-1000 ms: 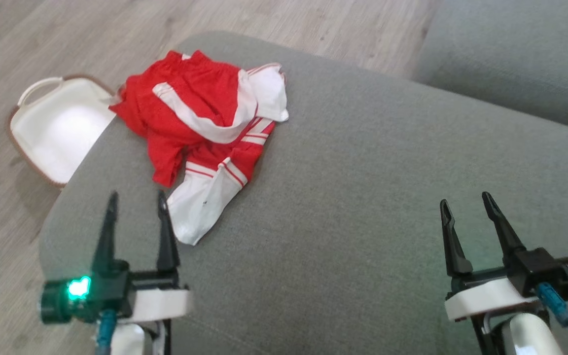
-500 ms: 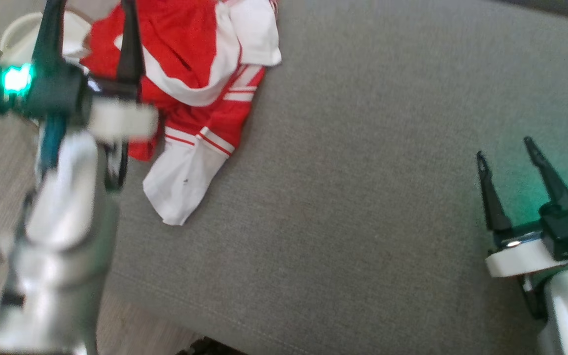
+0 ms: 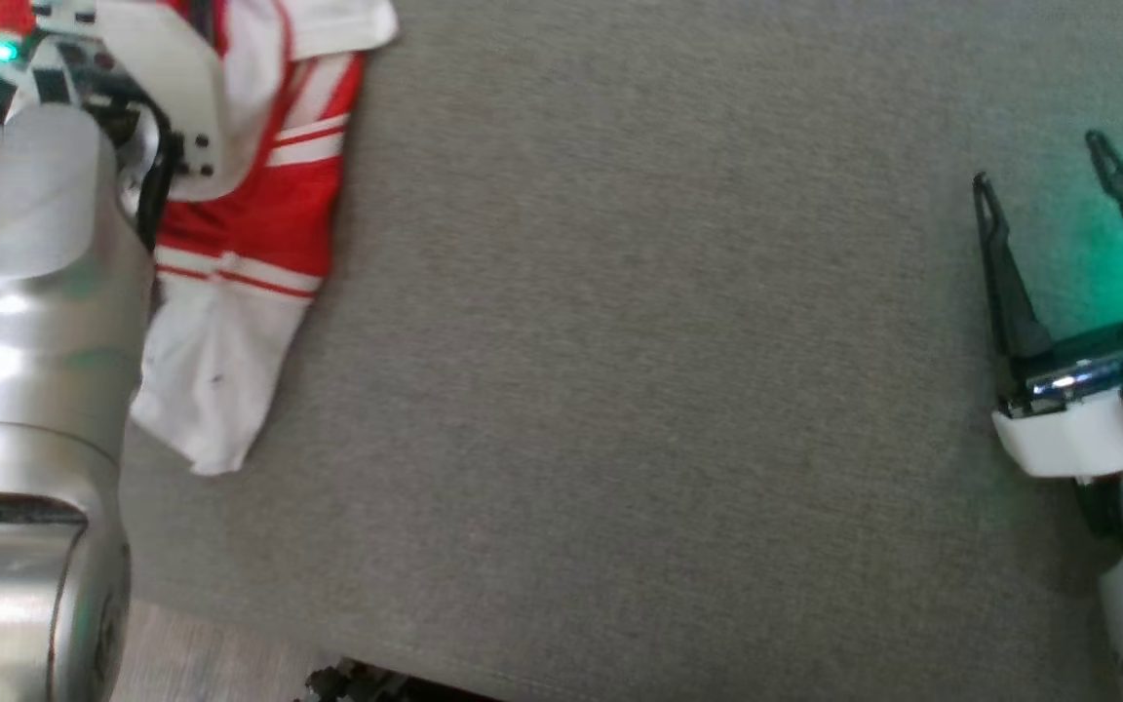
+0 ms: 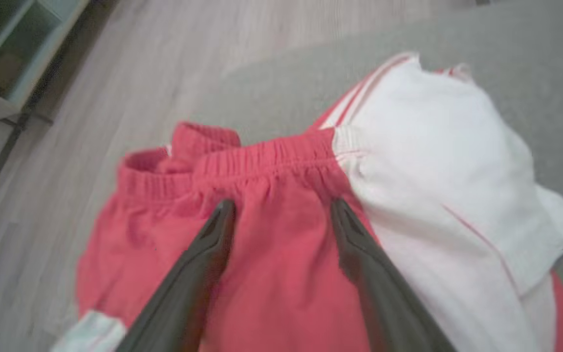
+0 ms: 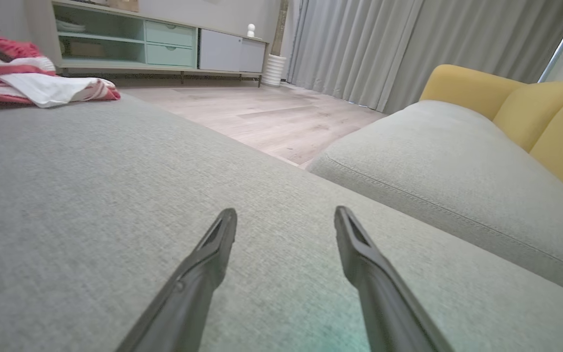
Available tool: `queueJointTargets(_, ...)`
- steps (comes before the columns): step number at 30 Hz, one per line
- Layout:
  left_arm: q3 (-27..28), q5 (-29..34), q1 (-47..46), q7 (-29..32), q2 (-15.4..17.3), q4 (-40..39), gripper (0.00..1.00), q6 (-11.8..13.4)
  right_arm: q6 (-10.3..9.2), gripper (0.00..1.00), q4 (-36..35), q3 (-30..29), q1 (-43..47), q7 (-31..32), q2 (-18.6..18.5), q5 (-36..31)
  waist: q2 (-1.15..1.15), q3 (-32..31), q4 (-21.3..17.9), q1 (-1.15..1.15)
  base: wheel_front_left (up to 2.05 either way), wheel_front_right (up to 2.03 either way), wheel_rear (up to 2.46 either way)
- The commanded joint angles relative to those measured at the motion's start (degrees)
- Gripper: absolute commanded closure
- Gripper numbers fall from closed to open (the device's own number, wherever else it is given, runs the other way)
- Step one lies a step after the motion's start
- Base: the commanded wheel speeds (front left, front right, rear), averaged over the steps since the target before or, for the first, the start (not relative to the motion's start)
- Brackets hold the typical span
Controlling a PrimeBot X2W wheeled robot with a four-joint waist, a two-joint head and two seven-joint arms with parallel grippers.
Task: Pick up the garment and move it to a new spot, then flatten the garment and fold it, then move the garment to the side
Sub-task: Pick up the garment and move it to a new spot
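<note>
Garment (image 3: 259, 195) is lying crumpled at the robot's left end of the grey sofa cushion (image 3: 620, 341), and nothing is gripping it.
Left gripper (image 4: 281, 203) is hanging over the red part just below the elastic waistband (image 4: 262, 156), fingers spread wide with no cloth pinched; can't tell if it is touching. Right gripper (image 3: 1039, 161) is sitting well apart over bare cushion, fingers spread too, holding nothing.
</note>
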Motion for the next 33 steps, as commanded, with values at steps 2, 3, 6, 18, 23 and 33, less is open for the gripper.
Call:
queueJointTargets(2, 0.9, -0.6, -2.4, 1.0, 3.6, 0.9, 0.00, -0.5, 0.37, 0.00, 0.0, 0.3, 1.2, 0.0, -1.0, -0.2, 0.00, 3.0, -2.8, 0.00, 0.00, 0.00, 0.00)
queueJointTargets(3, 0.8, -0.9, -2.5, 1.5, 3.8, 2.1, 0.00, -0.9, 0.37, 0.00, -0.2, 0.2, 0.9, 0.0, -1.0, -0.2, 0.00, 3.4, -3.2, 0.00, 0.00, 0.00, 0.00)
queueJointTargets(6, 0.1, -1.0, -2.8, 0.4, 4.8, 4.1, 0.68, -1.7, 0.37, 0.00, -0.5, 0.0, 0.3, 0.0, -0.6, -0.2, 0.00, 3.8, -3.9, 0.00, 0.00, 0.00, 0.00)
queueJointTargets(18, 0.1, -1.6, -7.6, -15.6, 10.4, 3.4, 1.00, -1.4, 0.37, 0.00, 1.8, 1.1, -0.1, 0.0, 3.6, 0.3, 0.00, -2.9, -4.7, 0.00, 0.00, 0.00, 0.00)
queueJointTargets(23, -0.9, -1.7, -9.9, -20.2, 10.7, 1.2, 1.00, -1.9, 0.37, 0.00, 3.1, 1.3, 0.5, 0.0, 6.1, 0.9, 0.00, -8.4, -5.5, 0.00, 0.00, 0.00, 0.00)
queueJointTargets(33, -10.6, -4.7, -10.5, -23.1, 5.2, -9.0, 1.00, -2.8, 0.37, 0.00, 5.3, 1.8, 3.0, 0.0, 11.6, 3.0, 0.00, -21.0, -12.5, 0.00, 0.00, 0.00, 0.00)
